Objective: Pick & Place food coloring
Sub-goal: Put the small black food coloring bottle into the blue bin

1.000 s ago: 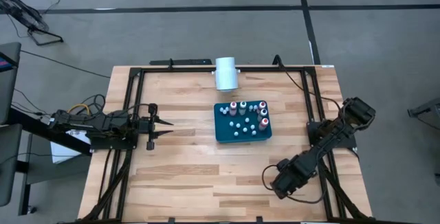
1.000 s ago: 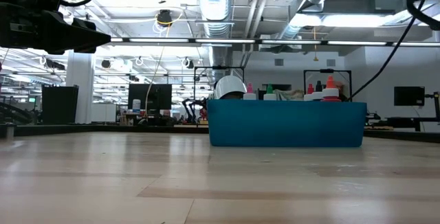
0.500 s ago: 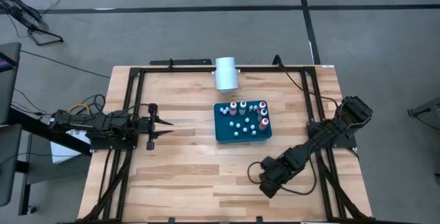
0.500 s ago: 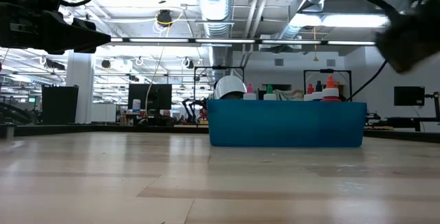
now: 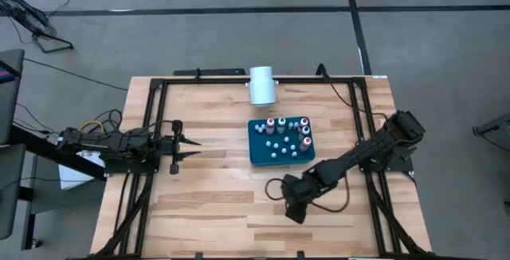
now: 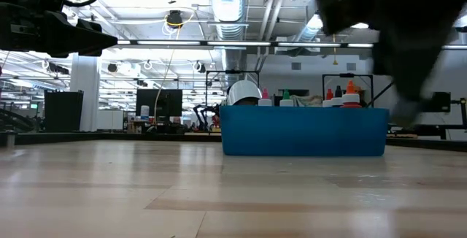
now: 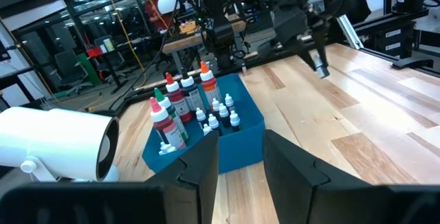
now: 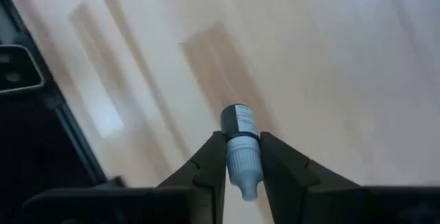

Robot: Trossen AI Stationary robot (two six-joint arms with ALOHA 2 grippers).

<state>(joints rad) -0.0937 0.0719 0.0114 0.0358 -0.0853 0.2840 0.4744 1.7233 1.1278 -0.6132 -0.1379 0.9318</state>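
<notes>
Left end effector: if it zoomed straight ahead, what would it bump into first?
Probably the blue tray holding the food coloring bottles; it sits right ahead of the left end effector. Nothing shows on the wood between them, though height is hard to judge.

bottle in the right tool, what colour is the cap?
Pale white-grey cap on a dark bottle, pinched in the right tool. Right wrist view shows it best.

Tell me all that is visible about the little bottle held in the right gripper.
The small bottle has a dark body with a pale label and a white ribbed cap. The right gripper pinches it between both fingers near the cap, body pointing outward, above bare wooden table. Nothing else touches it.
</notes>
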